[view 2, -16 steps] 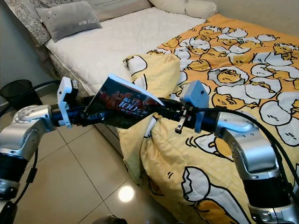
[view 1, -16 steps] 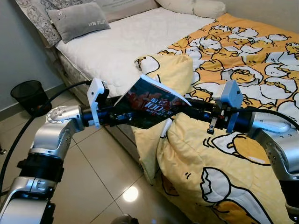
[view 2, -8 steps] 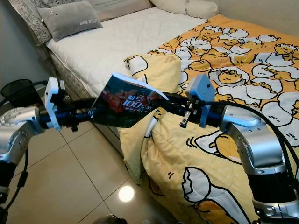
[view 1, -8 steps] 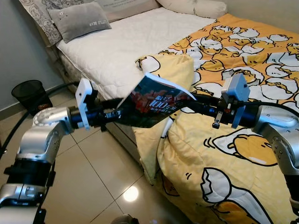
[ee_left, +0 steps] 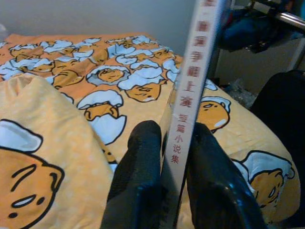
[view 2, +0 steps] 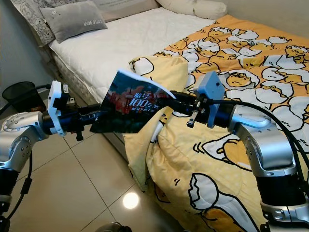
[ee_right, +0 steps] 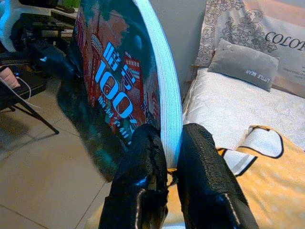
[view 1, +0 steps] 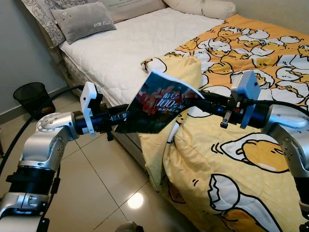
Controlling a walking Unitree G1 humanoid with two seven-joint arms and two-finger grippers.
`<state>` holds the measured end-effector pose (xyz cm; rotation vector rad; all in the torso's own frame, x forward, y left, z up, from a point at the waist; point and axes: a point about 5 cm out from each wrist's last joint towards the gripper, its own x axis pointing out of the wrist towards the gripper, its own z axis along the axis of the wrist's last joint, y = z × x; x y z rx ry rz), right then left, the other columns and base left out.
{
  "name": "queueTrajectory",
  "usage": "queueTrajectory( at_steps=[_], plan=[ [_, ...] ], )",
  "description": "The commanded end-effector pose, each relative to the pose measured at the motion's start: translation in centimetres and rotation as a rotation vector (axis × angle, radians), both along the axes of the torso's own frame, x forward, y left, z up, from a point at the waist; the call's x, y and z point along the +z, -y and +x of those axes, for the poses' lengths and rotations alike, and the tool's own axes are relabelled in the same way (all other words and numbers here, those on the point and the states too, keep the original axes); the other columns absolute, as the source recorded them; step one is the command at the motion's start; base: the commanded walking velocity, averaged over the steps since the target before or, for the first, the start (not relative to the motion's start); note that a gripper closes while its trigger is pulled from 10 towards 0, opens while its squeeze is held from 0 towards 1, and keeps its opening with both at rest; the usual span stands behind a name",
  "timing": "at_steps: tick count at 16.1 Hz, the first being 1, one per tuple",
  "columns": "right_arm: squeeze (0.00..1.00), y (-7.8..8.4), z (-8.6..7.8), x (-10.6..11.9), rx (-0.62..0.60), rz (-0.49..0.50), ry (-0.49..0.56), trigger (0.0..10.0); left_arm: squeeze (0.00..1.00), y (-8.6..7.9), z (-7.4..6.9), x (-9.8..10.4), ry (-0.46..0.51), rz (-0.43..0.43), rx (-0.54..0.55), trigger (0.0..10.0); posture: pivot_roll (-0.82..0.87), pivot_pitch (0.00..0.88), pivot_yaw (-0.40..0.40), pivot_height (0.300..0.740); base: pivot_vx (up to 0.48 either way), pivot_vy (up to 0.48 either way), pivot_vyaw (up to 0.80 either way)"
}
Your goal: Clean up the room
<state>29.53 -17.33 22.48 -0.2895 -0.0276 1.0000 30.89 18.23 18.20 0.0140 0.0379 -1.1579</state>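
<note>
A bed (view 1: pixel 120 48) with a white mattress is half covered by a yellow duvet (view 1: pixel 251 159) spilling over its near edge. Above that edge a book (view 1: pixel 161 104) is held in the air, pinched at one end by the left gripper (ee_left: pixel 177 157) and at the other by the right gripper (ee_right: pixel 170 157). For a clean carry, both grips are best kept firm and moved together, so that the book is not twisted.

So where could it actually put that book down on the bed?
The bare white mattress between the grey pillow and the egg-print duvet is free. The duvet's bunched edge under the book, held by left gripper and right gripper, is lumpy.
</note>
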Motion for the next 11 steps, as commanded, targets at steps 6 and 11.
queueTrajectory(
  at_steps=[6,11],
  plan=[
    [0.0,-0.6,0.5,1.4,0.017,0.03,0.065,1.3,0.0,-0.4,0.0,0.3,0.014,-0.044,0.066,0.0,-0.04,0.0,0.07,0.74,0.0,0.0,0.0],
    [1.0,-0.2,1.1,1.7,-0.08,0.222,0.027,10.0,0.0,-0.4,0.5,0.8,0.027,-0.122,0.133,0.0,-0.04,0.0,0.063,0.74,0.0,0.0,0.0]
  ],
)
